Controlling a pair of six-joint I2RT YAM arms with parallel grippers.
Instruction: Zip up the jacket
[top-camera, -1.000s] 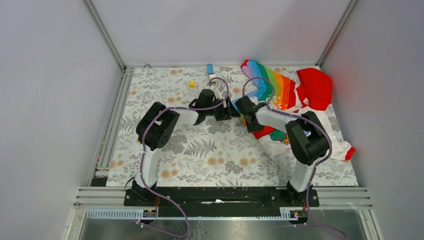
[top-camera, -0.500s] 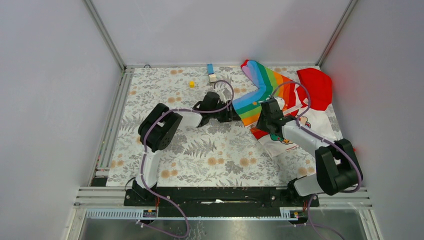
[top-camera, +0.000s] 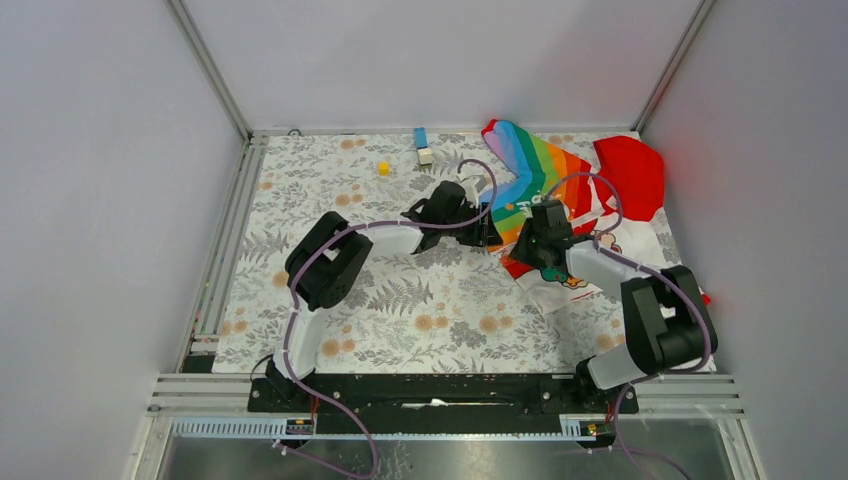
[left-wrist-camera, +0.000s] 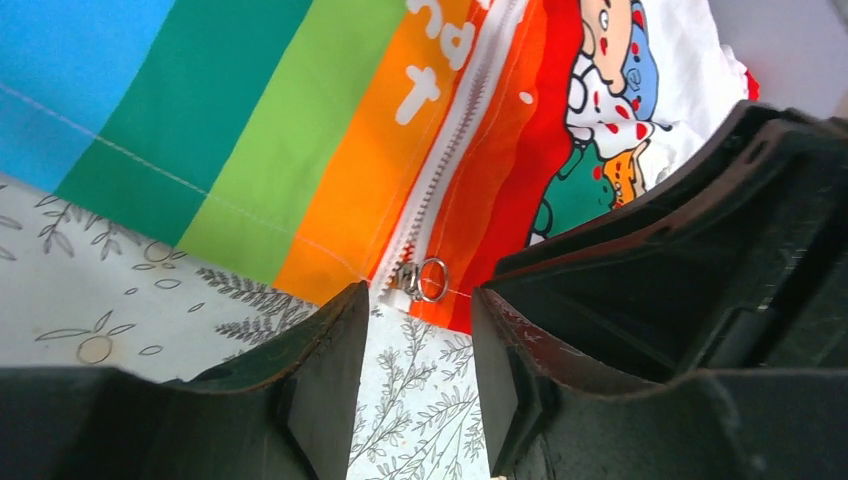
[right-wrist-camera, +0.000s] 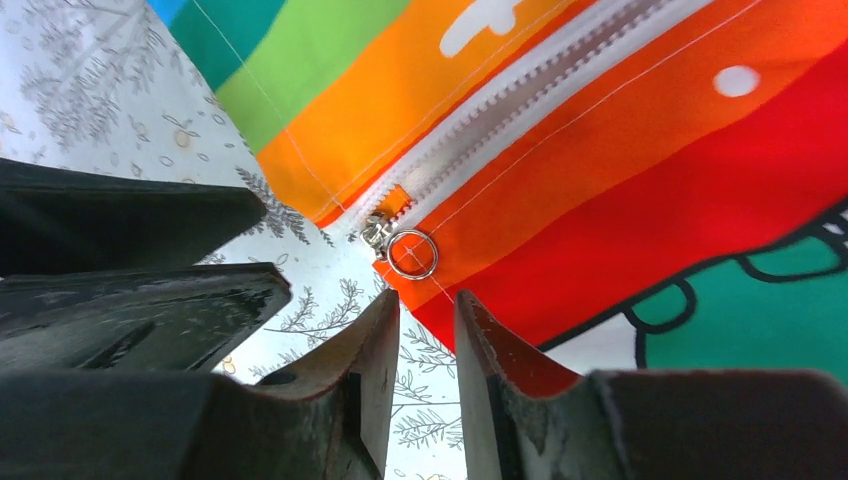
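Floral tabletop in a grey-walled cell: we see the jacket lying toward the far right corner, its zipper slider (ring pull lying flat) at the bottom end, so zipping looks not yet begun, while the left gripper and right gripper hover beside it, fingers parted and empty.

parted empty jaws hover just short of the jacket's zipper ring.
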